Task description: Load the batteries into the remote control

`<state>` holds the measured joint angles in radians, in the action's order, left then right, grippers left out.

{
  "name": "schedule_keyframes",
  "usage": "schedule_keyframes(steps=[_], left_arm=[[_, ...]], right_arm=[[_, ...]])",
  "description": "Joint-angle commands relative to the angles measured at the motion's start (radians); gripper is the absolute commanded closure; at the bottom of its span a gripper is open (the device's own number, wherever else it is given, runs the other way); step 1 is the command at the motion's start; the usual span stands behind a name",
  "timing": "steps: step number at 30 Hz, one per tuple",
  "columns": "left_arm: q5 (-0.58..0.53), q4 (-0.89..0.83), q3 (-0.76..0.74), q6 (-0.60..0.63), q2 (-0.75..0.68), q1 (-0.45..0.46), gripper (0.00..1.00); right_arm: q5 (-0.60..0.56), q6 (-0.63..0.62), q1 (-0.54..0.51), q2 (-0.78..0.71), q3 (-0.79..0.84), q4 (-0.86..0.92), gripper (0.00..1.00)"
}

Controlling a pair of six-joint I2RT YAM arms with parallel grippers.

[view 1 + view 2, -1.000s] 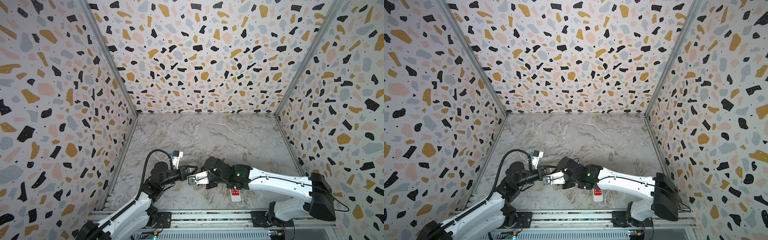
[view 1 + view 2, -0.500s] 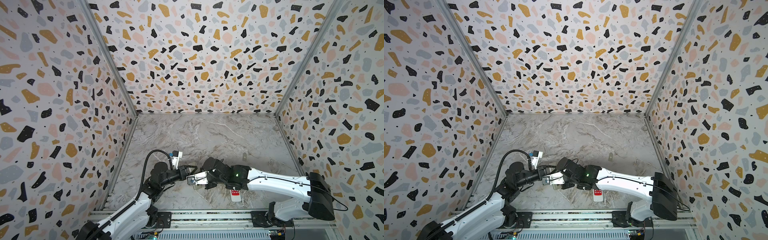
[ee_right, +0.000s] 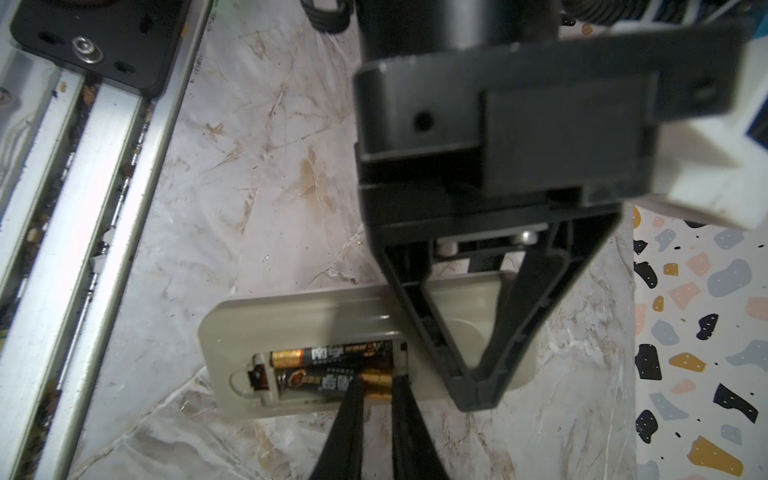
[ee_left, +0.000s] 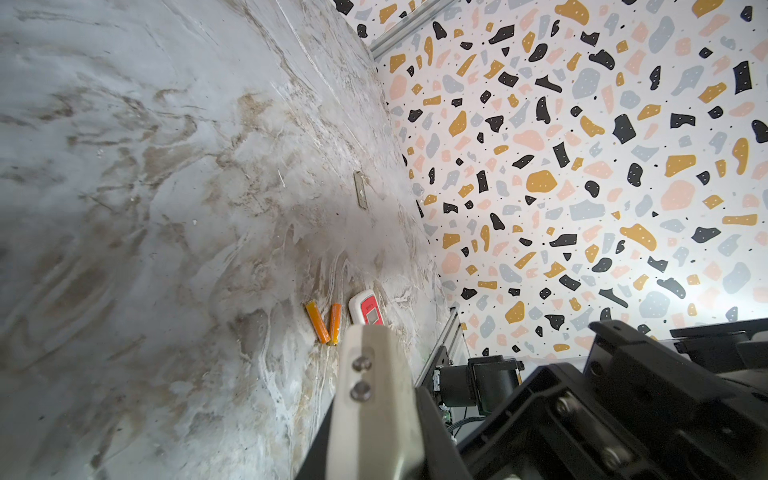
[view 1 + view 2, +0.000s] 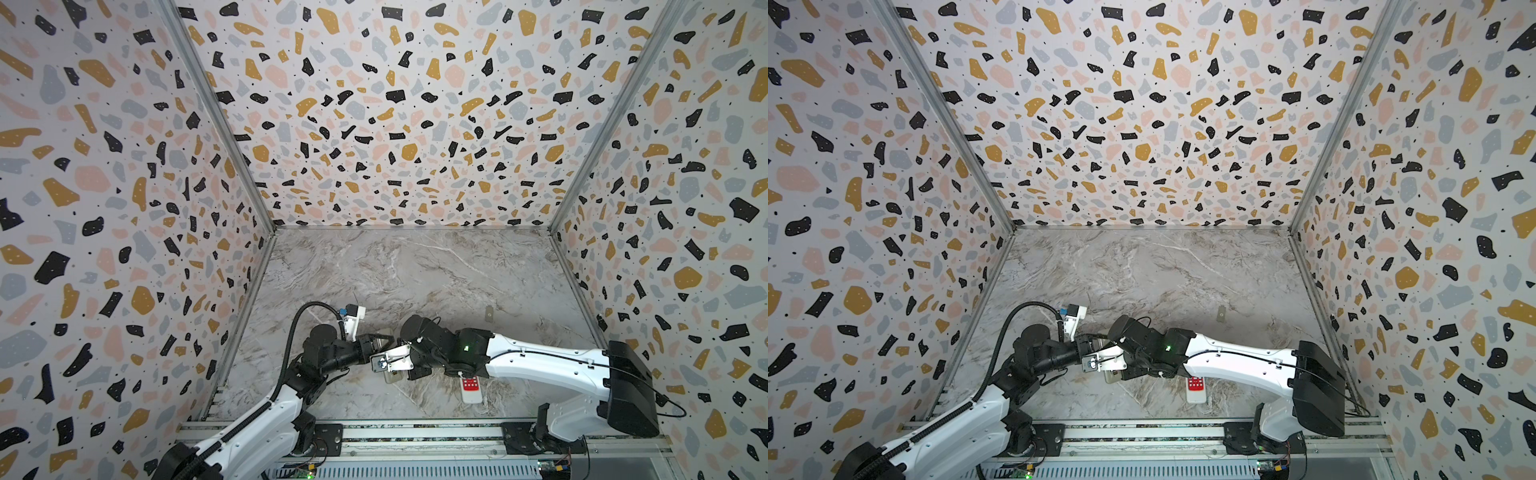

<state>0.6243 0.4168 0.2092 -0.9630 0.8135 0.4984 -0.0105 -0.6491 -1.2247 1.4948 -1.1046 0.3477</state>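
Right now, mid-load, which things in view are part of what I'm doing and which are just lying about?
In the job: beige remote, held back up above the table, compartment open; two black batteries in it; right claw, tips at the lower one; left claw at the remote's edge.
Lying about: two orange batteries; white remote with red face; small grey plate, farther off.
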Motion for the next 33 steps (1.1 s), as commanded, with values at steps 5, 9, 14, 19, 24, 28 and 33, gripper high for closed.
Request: schedule_keyframes(steps=[5, 9, 14, 19, 24, 28, 33], left_arm=[[0.161, 0.408, 0.091, -0.048, -0.071, 0.023, 1.00], [0.155, 0.375, 0.098, -0.027, -0.074, 0.025, 1.00], [0.154, 0.366, 0.099, -0.021, -0.074, 0.025, 1.00], [0.123, 0.300, 0.105, 0.018, -0.079, 0.025, 1.00], [0.076, 0.222, 0.101, 0.058, -0.066, 0.025, 1.00], [0.020, 0.143, 0.105, 0.114, -0.060, 0.023, 1.00], [-0.046, 0.109, 0.088, 0.128, -0.026, 0.007, 1.00]], right_arm=[[0.101, 0.004, -0.011, 0.087, 0.035, 0.103, 0.90], [0.095, 0.006, -0.011, 0.067, 0.044, 0.095, 0.90], [0.061, 0.004, -0.010, 0.061, 0.046, 0.090, 0.90], [-0.012, 0.018, -0.011, 0.006, 0.059, 0.053, 0.91], [-0.042, 0.049, -0.005, -0.116, 0.089, -0.004, 0.83], [-0.067, 0.139, 0.013, -0.218, 0.118, -0.046, 0.70], [-0.191, 0.313, 0.062, -0.349, 0.181, -0.140, 0.54]])
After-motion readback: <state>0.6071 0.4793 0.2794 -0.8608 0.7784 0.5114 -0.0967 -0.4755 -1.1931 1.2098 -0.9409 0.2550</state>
